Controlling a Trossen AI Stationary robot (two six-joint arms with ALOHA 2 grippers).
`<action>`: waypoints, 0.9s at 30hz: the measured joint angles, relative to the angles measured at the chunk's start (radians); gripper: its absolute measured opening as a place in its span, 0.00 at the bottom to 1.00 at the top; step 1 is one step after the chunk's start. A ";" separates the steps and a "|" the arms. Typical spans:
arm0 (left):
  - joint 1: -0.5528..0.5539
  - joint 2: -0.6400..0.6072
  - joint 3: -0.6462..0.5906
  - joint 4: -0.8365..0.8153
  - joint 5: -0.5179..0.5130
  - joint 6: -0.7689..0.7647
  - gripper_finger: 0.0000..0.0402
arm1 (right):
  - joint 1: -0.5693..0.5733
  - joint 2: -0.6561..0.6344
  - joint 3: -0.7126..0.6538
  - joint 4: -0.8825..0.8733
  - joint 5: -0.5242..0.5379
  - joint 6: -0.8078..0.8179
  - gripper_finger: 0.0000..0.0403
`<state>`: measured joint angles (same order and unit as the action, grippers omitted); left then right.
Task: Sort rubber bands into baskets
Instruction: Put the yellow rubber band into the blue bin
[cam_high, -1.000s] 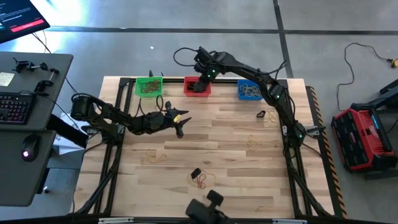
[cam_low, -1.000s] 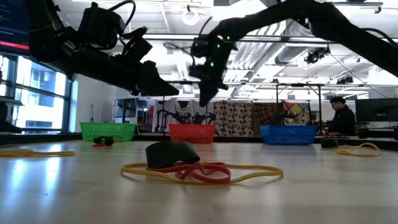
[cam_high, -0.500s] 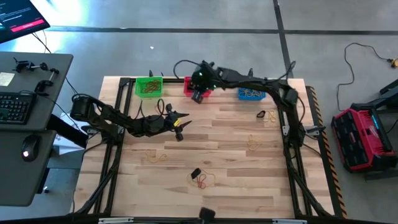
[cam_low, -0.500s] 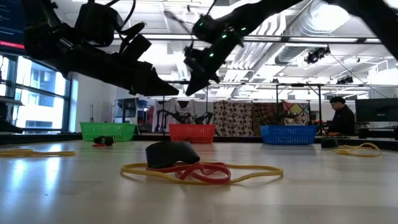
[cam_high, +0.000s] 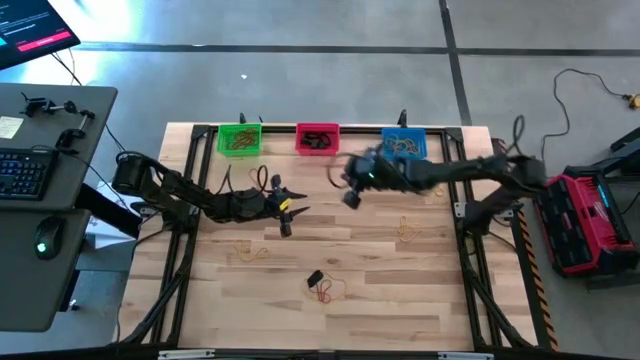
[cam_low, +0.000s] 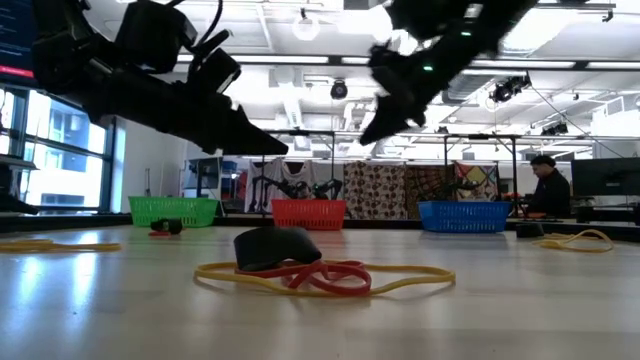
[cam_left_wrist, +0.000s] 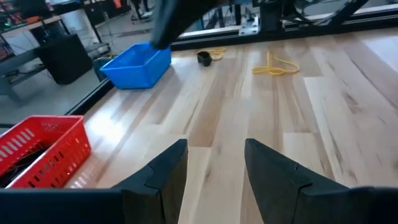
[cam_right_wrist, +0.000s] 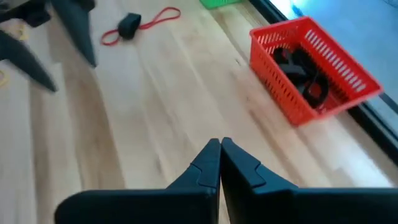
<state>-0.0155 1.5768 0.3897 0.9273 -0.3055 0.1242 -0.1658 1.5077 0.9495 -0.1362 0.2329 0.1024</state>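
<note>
High view: my right gripper (cam_high: 350, 196), fingers now together and empty, has left the red basket (cam_high: 317, 139); drop done, next band due.

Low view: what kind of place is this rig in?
Likely a robotics lab or open workshop: exposed ducts and strip lights on the ceiling, a person at a monitor behind the table, and a keyboard desk beside the table.
</note>
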 joint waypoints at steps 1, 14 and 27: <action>0.000 0.000 0.000 -0.002 0.009 0.000 0.38 | 0.020 -0.025 -0.048 0.035 0.016 0.021 0.00; 0.001 -0.005 0.000 -0.005 0.034 -0.009 0.38 | 0.202 -0.157 -0.420 0.426 0.068 0.082 0.00; -0.009 -0.136 0.001 -0.027 0.179 -0.039 0.38 | 0.291 -0.157 -0.442 0.515 0.183 0.059 0.00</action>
<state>-0.0241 1.4406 0.3904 0.9003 -0.1267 0.0854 0.1254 1.3502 0.5076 0.3786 0.4160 0.1617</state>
